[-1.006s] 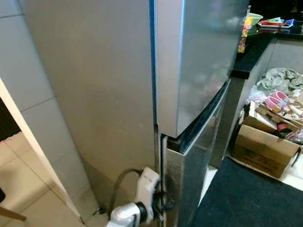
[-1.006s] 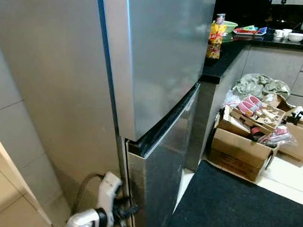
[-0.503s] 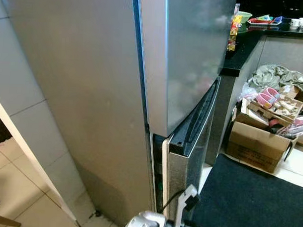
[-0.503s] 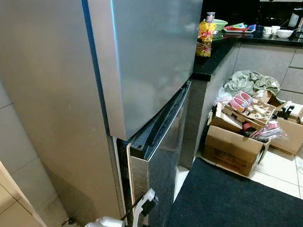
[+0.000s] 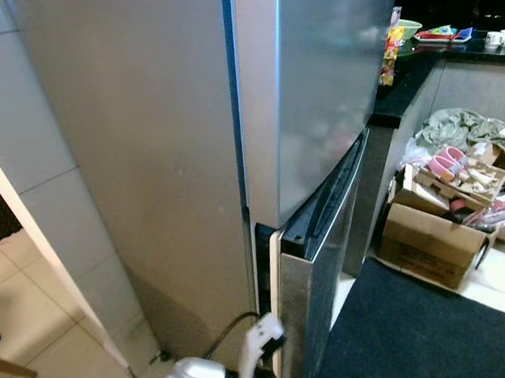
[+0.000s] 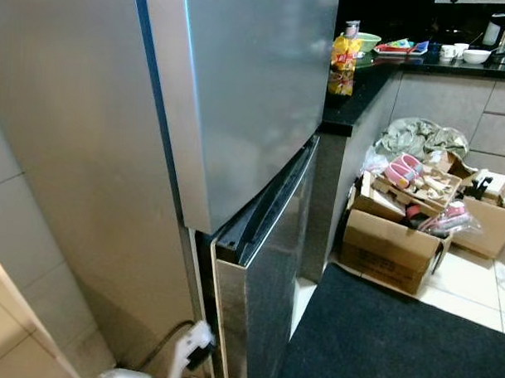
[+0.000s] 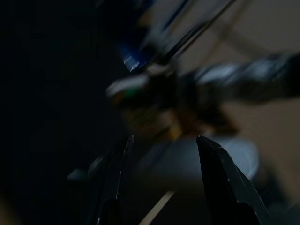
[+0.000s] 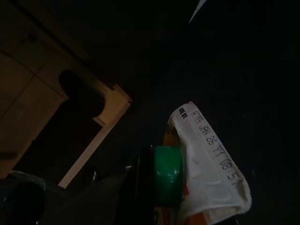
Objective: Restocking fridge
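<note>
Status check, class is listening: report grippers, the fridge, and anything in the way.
Left gripper open, low at lower fridge door. Door ajar. Right gripper shut on carton with green cap. Cardboard box and black mat off right.

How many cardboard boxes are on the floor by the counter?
2. A large cardboard box at the edge of the black mat, full of clutter, and a smaller box beyond it, partly cut off. More may be hidden.

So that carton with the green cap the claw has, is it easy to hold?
Probably fairly stiff but squeezable: the carton has a folded, crimped top with a printed date. If full, likely heavy for its size. The right claw seems shut around it near the green cap, which may help against slipping.
</note>
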Controlling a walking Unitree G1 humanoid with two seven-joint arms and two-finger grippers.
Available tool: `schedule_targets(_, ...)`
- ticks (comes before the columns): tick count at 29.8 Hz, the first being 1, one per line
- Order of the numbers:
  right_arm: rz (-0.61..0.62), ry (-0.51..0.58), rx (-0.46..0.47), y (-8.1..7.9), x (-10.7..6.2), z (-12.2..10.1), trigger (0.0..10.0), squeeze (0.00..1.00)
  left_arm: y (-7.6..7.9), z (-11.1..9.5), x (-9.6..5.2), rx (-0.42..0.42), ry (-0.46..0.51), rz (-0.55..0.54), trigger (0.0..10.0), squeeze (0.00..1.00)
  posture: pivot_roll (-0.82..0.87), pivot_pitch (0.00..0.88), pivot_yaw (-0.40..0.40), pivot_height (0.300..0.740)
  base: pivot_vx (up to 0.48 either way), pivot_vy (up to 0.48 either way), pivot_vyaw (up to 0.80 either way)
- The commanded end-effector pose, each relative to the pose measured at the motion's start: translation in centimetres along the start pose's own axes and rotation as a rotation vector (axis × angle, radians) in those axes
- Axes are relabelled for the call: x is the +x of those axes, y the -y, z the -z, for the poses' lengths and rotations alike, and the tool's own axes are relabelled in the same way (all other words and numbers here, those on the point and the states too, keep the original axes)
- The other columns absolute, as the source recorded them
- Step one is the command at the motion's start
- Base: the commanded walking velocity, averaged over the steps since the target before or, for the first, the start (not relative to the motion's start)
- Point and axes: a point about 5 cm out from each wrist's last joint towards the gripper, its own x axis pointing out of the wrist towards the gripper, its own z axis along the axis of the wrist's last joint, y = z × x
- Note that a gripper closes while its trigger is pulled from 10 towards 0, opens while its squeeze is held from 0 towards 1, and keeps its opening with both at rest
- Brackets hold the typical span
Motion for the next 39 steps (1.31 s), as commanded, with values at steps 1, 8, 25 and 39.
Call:
schedule_targets(1,-0.007,0.004,-0.001,-0.2,0.1,-0.1,10.0,0.00,-0.8,0.8,-1.5,0.021,-0.044,-0.088,10.0,0.00,-0.06,0.059,0.049,0.740,0.000,0.000,0.00)
schedule_targets(8,-0.013,0.005,-0.010,-0.4,0.2,-0.5,10.0,0.00,-4.4,1.0,-2.8,0.070,-0.084,-0.481,7.3,0.00,-0.05,0.061,0.043,0.740,0.000,0.000,0.00)
schedule_targets(25,0.008,0.025,-0.002,0.1,0.2,-0.9,10.0,0.00,-4.9,-2.9,3.9,0.054,0.084,-0.554,1.0,0.00,-0.08,0.071,0.063,0.740,0.000,0.000,0.00)
schedule_targets(39,0.004,0.026,0.000,-0.4,0.4,-0.9,10.0,0.00,-5.0,-4.9,7.1,0.192,0.053,-0.676,10.0,0.00,-0.07,0.056,0.071,0.740,0.000,0.000,0.00)
